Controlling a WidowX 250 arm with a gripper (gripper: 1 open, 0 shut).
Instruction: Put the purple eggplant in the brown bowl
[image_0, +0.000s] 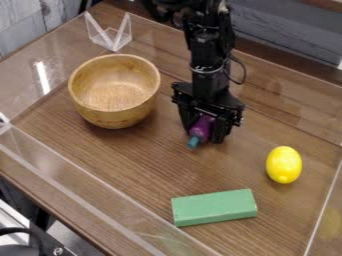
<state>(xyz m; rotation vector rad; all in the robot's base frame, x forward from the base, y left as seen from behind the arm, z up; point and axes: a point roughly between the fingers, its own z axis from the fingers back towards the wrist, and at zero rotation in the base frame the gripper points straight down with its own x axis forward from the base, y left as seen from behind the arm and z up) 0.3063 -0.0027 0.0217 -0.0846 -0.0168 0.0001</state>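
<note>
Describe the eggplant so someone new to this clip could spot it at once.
Start at the big wooden bowl on the table's left, then move right to the black gripper pointing straight down. The eggplant is held in its closed jaws: small, glossy purple, teal stem end, unlike the yellow lemon or green block.

light: bright, even | shadows: soft | glare: clear panels (54, 45) | focus: slightly soft

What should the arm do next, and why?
Probably lift the eggplant: the gripper points down with its jaws closed on it, on the table right of the empty bowl.
</note>
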